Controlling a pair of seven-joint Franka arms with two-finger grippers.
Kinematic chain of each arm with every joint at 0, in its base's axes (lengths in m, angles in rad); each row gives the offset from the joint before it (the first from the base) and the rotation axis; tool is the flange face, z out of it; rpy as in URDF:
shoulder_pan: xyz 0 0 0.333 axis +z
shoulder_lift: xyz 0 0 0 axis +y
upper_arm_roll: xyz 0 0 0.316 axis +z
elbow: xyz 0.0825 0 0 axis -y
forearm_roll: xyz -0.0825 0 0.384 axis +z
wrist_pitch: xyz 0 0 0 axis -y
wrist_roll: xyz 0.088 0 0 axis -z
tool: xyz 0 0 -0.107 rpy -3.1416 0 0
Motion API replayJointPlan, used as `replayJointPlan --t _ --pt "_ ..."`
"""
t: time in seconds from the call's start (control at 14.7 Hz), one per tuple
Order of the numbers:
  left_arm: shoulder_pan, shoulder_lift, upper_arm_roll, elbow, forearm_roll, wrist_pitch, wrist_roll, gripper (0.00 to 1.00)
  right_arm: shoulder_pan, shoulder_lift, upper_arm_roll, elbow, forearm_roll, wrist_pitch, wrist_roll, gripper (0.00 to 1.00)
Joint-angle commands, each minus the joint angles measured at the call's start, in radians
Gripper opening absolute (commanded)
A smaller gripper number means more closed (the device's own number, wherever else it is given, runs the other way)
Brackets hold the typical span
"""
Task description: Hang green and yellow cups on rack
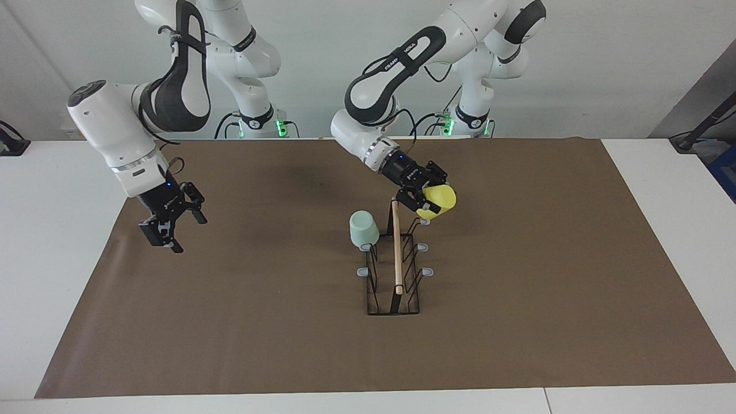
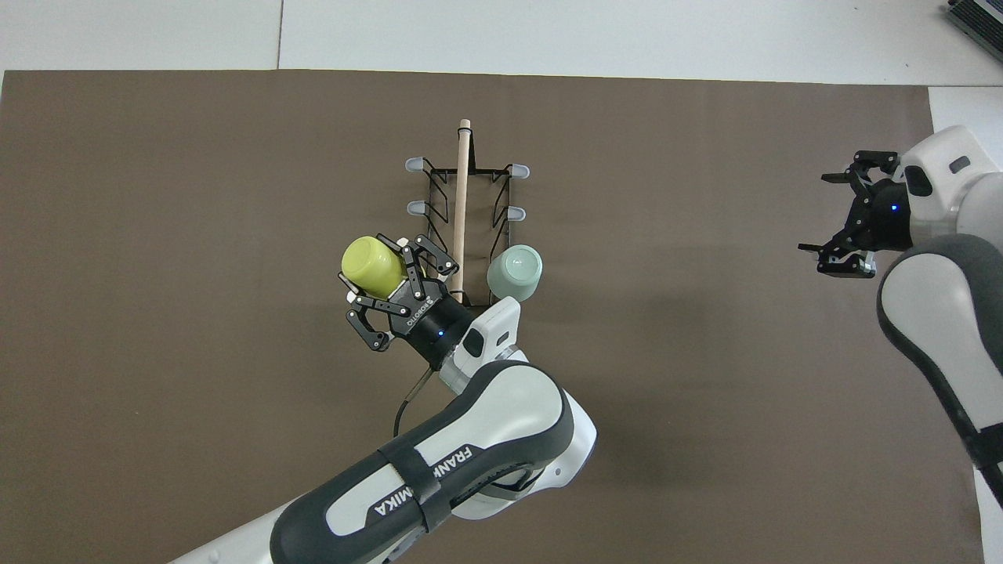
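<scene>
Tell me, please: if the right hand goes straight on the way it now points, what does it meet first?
Probably only the brown mat. The right hand hangs open and points downward over bare mat at its own end of the table; the rack is well aside.

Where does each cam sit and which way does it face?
Facing view: high across the table, looking at the robots; both arms show mostly, bases at top, left gripper holding the yellow cup beside the rack, right gripper open, waiting.
Overhead view: above the robots' end, looking forward and steeply down; the left arm comes in from the bottom, only the right arm's wrist shows at the edge.
Shared: rack, yellow cup, green cup hung on a prong, both grippers, half a turn apart.
</scene>
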Motion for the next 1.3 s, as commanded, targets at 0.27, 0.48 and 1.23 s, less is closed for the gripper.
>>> replayJointPlan --t 0.27,0.48,1.23 --pt "0.031 -0.003 0.004 -0.026 0.070 0.062 -0.002 0.00 0.035 -0.082 0.013 -0.003 -0.176 -0.160 0.540 1.00" --pt "0.044 0.000 0.004 -0.027 0.087 0.077 -0.002 0.00 0.094 -0.092 0.013 0.006 -0.179 -0.239 0.796 1.00" --pt "0.045 0.002 -0.003 -0.055 0.085 0.102 -0.050 0.05 0.081 -0.078 0.007 0.314 -0.018 -0.698 1.182 1.00"
